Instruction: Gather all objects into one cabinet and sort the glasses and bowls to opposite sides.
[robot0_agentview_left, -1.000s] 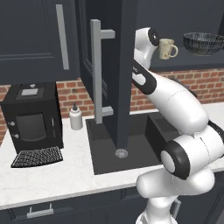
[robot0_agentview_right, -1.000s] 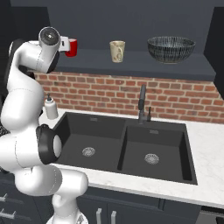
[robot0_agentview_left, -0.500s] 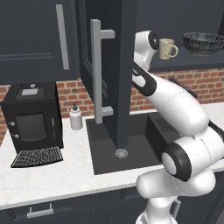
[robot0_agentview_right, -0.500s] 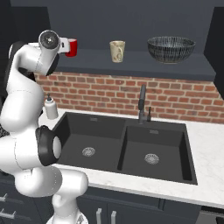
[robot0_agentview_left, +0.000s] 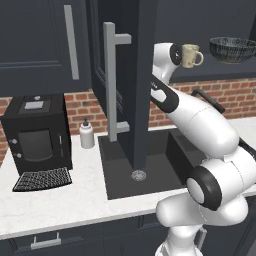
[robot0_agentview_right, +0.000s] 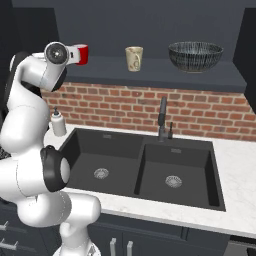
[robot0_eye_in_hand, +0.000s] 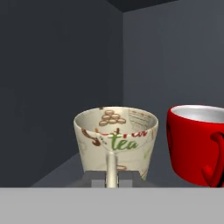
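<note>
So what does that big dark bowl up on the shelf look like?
The bowl is wide and dark grey, with thin pale lines crisscrossing all over it, inside and out. It looks glazed, like pottery. It stands upright, open side up, and looks empty. It sits at the right end of the dark shelf, well apart from the beige cup. Nothing but the shelf touches it.
</note>
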